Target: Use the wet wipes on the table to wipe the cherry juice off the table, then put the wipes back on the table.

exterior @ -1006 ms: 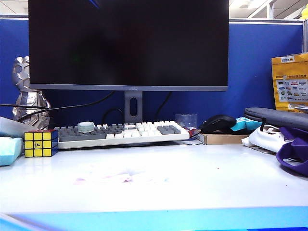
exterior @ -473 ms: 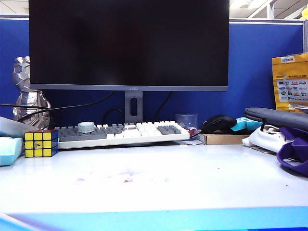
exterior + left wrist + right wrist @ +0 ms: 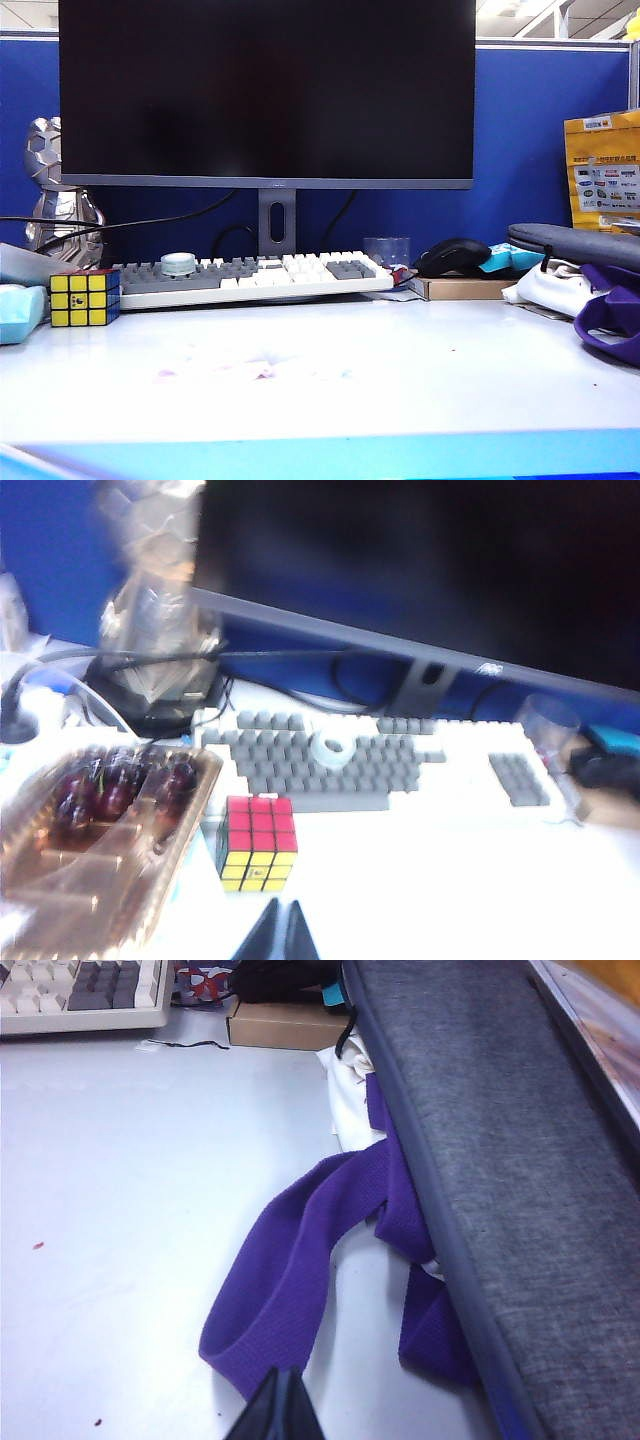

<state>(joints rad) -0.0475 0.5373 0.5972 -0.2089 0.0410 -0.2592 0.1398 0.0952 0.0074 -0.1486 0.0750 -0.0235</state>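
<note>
Faint pink cherry juice (image 3: pixel 264 373) smears the white table (image 3: pixel 450 380) near its front middle, with another blotch to the left. Tiny red specks (image 3: pixel 38 1246) dot the table in the right wrist view. The wet wipes show at the left edge of the exterior view. Neither gripper appears in the exterior view. My left gripper (image 3: pixel 284 905) is shut and empty above the table, just in front of a Rubik's cube (image 3: pixel 256 843). My right gripper (image 3: pixel 282 1375) is shut and empty, its tip over a purple strap (image 3: pixel 290 1270).
A keyboard (image 3: pixel 250 275) and a monitor (image 3: pixel 265 90) stand behind the smears. A clear tray of cherries (image 3: pixel 100 820) sits beside the cube (image 3: pixel 85 298). A grey case (image 3: pixel 500 1160), white cloth and cardboard box (image 3: pixel 285 1025) crowd the right side.
</note>
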